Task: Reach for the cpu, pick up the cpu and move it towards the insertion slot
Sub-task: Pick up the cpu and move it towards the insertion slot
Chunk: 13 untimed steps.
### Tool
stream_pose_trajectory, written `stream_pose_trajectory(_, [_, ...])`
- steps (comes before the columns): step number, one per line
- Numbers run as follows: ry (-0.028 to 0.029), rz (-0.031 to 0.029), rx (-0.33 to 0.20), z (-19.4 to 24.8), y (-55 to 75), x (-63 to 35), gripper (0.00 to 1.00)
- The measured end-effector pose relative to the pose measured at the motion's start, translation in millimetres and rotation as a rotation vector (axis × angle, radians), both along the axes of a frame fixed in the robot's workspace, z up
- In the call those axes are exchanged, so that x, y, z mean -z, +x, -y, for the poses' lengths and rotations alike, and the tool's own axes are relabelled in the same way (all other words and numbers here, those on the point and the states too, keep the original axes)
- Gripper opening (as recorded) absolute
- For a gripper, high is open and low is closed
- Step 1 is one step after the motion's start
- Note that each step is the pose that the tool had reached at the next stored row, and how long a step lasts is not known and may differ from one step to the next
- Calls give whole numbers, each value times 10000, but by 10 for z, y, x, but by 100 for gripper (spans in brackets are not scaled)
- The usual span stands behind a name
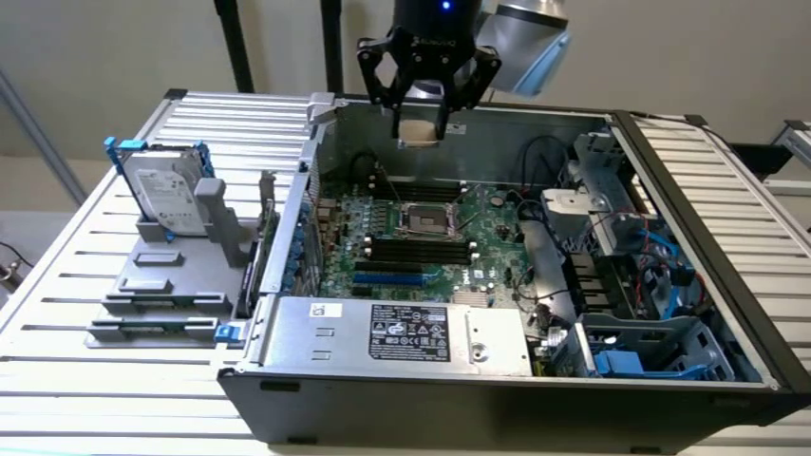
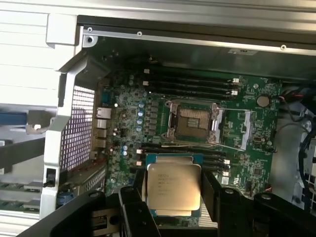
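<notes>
My gripper [image 1: 421,122] hangs above the back of the open computer case, shut on the cpu [image 1: 420,135], whose pale tan top shows between the black fingers. In the wrist view the cpu [image 2: 174,185] shows its shiny silver top, clamped between the two fingers [image 2: 132,210] of the gripper [image 2: 173,200]. The insertion slot [image 2: 193,123], a square socket with a silver frame and dark centre, lies open on the green motherboard. The insertion slot [image 1: 424,220] sits lower than the held chip and nearer the camera, well apart from it.
Black memory slots [image 1: 419,252] flank the socket, with a blue card slot [image 1: 386,278] beside them. A silver power supply [image 1: 393,332] fills the case's near side. A drive cage and cables [image 1: 621,256] crowd the exterior view's right. An upright hard drive [image 1: 165,190] stands outside the case.
</notes>
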State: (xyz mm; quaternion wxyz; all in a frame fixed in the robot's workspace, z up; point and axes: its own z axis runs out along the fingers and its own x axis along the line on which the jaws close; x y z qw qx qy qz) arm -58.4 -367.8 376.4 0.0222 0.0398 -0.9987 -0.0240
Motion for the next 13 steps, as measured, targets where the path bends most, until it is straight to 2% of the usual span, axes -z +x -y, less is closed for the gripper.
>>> stream_pose_trajectory(5, [12,1,87,-14,85,3,55])
stream_pose_trajectory(13, [100,1,738,-17,109,20,55])
